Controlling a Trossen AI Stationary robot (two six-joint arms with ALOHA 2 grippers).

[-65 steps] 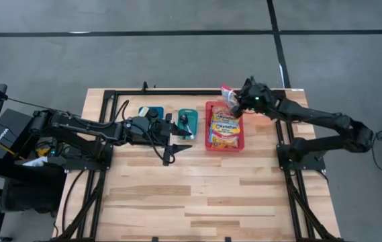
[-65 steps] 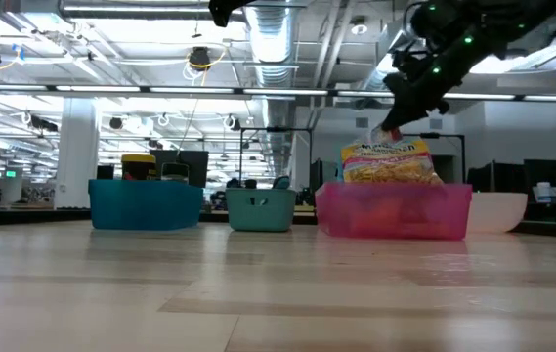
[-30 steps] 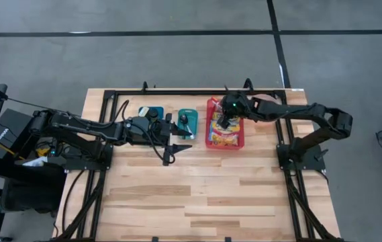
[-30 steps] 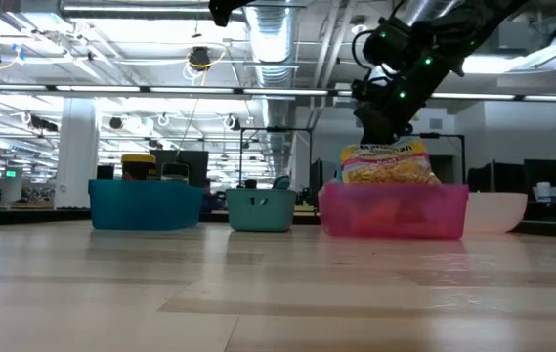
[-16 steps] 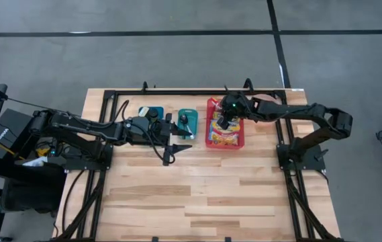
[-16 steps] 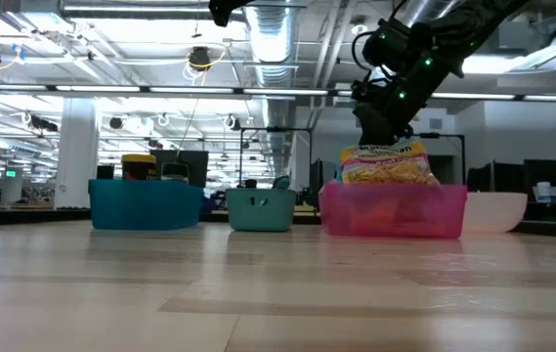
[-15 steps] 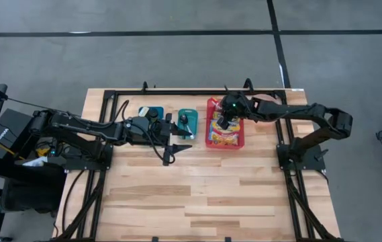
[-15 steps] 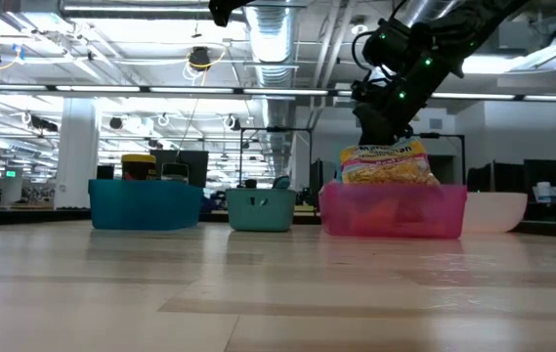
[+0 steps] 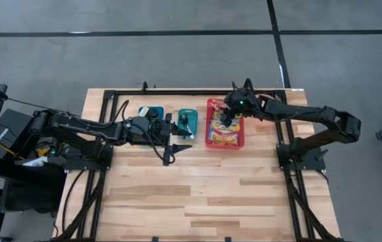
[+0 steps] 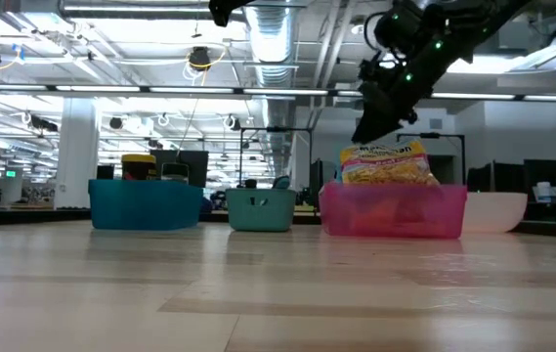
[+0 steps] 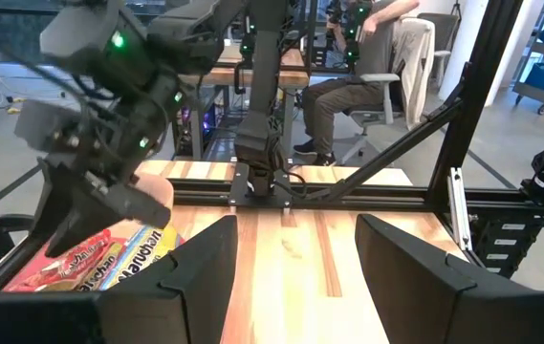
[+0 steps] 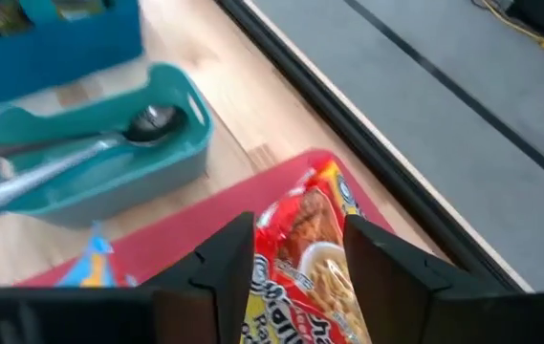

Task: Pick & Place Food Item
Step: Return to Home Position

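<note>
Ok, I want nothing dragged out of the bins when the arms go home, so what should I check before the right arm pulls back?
1. The orange noodle pack is in the red bin: ok, standing with its top above the rim.
2. The right gripper is free of the pack: not yet, part open with the top of the pack still between its fingers.
3. The left gripper is empty: ok, open over the table near the green bin.
4. The spoon is in the green bin: ok.
5. The person is clear of the arms: ok, seated beyond the table.
</note>
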